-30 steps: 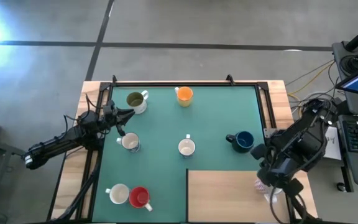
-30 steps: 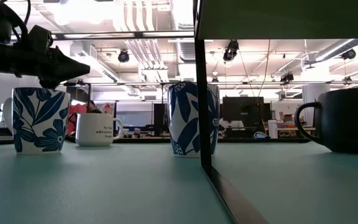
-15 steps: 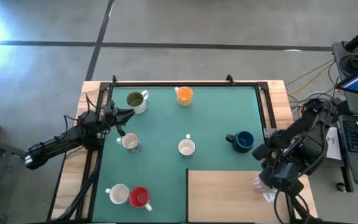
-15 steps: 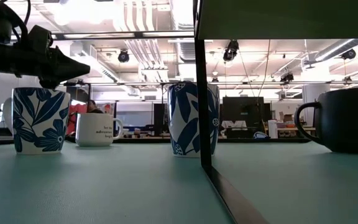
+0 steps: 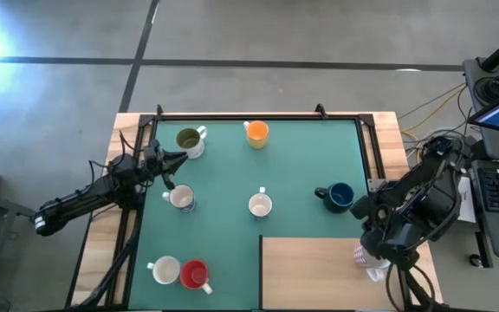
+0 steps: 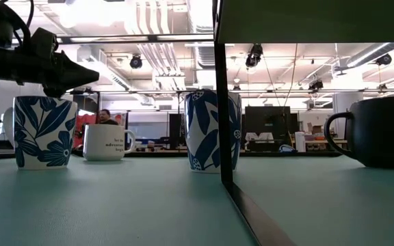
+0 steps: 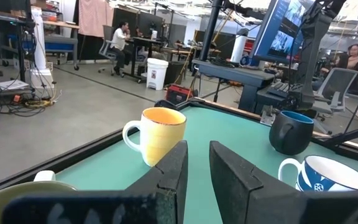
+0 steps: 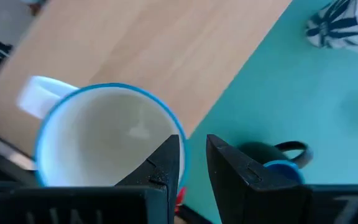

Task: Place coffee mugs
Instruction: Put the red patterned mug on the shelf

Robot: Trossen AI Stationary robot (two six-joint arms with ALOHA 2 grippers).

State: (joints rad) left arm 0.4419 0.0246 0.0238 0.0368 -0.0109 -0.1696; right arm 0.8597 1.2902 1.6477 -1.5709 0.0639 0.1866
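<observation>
**Right tool closing on mug rim at table's lower right edge**

The right tool (image 8: 188,158) is over a blue-rimmed white mug (image 8: 104,140) on the wooden panel (image 5: 314,269). One finger is inside the rim, the other outside. The gap is narrow, but a firm clamp cannot be confirmed.

The left tool (image 7: 196,165) hovers at the upper left of the high view, jaws slightly apart and holding nothing, near the olive-lined mug (image 5: 189,139).

To do the step well, the rim should be pinched squarely before lifting, the mug kept level, and the dark blue mug (image 5: 340,196) avoided.

In the high view the arm hides most of the targeted mug. The low view does not show it.
</observation>
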